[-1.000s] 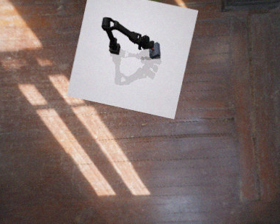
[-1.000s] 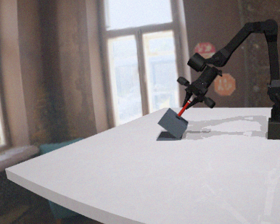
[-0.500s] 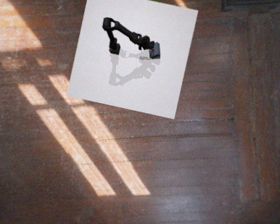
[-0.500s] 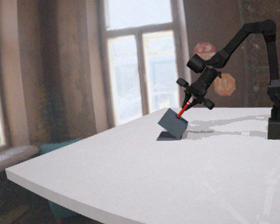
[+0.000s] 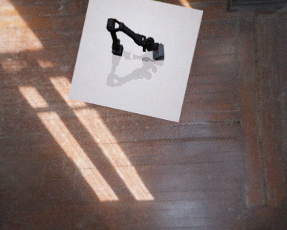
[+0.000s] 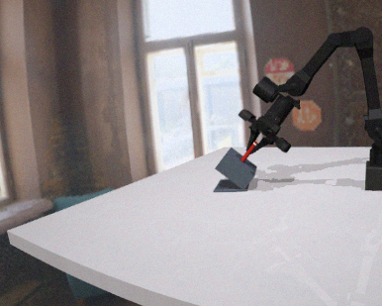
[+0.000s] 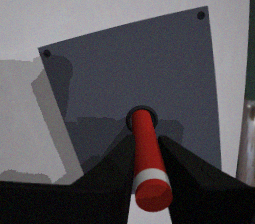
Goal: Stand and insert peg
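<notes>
The red peg is tilted, with its white band at the upper end. My gripper is shut on the peg below the band, and the plain end points down at the sloped panel. In the wrist view the plain end lies within the dark ring of the hole and covers much of it. In the exterior view that end meets the panel face. How deep it sits, if at all, I cannot tell.
The panel stands on a dark base on the white table. Two dark dots mark the panel's far corners in the wrist view. The arm reaches over from its base. Arm shadows fall on the table.
</notes>
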Tool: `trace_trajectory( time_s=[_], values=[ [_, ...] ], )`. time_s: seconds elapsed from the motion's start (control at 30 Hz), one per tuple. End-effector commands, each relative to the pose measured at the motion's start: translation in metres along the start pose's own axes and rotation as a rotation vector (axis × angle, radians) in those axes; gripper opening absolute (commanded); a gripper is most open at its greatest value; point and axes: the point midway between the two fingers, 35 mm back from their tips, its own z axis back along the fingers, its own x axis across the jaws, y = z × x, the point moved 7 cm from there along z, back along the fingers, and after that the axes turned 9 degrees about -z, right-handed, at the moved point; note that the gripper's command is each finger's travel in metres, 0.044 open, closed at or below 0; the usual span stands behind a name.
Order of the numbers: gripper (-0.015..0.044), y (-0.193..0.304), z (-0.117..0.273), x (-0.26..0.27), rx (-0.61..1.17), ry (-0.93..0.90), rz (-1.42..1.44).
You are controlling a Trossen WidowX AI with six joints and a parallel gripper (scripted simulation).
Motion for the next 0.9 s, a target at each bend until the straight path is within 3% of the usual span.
trace_trajectory(
  time_s=[0.0,0.87],
  values=[
    [0.0,0.0,-0.004,0.0,0.003,0.0,-0.003],
    [0.0,0.001,-0.019,0.0,0.002,0.0,-0.003]
  ],
)
